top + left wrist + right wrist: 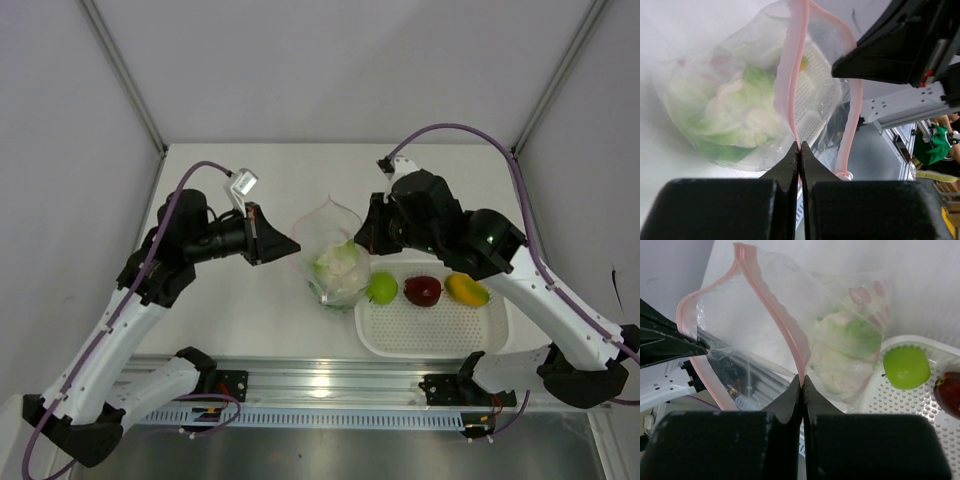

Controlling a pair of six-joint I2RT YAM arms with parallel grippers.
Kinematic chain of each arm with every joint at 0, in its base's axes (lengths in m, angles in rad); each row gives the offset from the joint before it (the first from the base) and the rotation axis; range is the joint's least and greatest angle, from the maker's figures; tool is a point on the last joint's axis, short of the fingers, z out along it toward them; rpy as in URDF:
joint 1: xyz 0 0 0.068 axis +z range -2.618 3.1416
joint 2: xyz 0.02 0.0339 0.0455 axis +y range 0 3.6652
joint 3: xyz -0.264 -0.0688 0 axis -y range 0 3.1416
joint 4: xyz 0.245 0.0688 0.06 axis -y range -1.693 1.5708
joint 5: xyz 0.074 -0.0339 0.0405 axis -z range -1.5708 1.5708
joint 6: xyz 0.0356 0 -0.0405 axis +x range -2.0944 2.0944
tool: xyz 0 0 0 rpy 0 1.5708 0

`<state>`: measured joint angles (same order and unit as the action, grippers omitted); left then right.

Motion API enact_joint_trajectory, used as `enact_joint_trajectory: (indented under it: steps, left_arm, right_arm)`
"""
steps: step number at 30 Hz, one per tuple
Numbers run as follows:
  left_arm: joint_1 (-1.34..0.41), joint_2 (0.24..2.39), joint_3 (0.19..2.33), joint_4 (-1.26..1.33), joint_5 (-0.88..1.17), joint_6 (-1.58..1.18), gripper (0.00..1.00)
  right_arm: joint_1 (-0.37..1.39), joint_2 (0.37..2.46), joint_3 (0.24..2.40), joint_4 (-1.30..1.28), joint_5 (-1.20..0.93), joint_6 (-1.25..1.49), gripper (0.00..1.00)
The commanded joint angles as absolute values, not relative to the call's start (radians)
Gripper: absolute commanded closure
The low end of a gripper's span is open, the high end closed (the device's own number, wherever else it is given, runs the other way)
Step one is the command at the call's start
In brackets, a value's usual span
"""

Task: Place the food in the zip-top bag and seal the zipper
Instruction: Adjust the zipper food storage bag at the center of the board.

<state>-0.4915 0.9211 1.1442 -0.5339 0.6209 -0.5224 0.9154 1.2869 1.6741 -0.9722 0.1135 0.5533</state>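
Observation:
The clear zip-top bag (335,250) stands mid-table with its mouth held wide open. Inside it are the white cauliflower (345,264) and green lettuce (720,132). My left gripper (290,243) is shut on the pink zipper (792,90) at the bag's left lip. My right gripper (362,238) is shut on the zipper (790,335) at the right lip. The green apple (382,288), dark red apple (422,291) and yellow-orange fruit (466,290) lie in the white perforated basket (435,330). The green apple also shows in the right wrist view (906,367).
The basket sits right of the bag, touching its lower side. A metal rail (330,385) runs along the near table edge. White walls enclose the table on three sides.

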Motion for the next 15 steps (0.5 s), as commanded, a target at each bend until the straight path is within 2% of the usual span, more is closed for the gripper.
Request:
enact_joint_trajectory:
  steps: [1, 4, 11, 13, 15]
  left_arm:
    - [-0.492, 0.969, 1.059, -0.514, 0.608, -0.529, 0.99]
    - [-0.488, 0.98, 1.077, -0.528, 0.592, -0.519, 0.99]
    - [-0.486, 0.985, 1.204, -0.584, 0.569, -0.469, 0.99]
    - [-0.486, 0.999, 1.187, -0.581, 0.581, -0.477, 1.0]
    - [-0.486, 0.988, 1.143, -0.557, 0.587, -0.494, 1.0]
  right_arm:
    - [0.917, 1.304, 1.55, -0.902, 0.091, 0.586, 1.0]
    - [0.919, 1.327, 1.522, -0.916, 0.101, 0.584, 1.0]
    - [0.925, 1.348, 1.68, -0.971, 0.166, 0.525, 0.99]
    - [0.927, 1.347, 1.698, -0.989, 0.178, 0.519, 0.76]
    - [0.923, 1.341, 1.707, -1.008, 0.179, 0.519, 0.64]
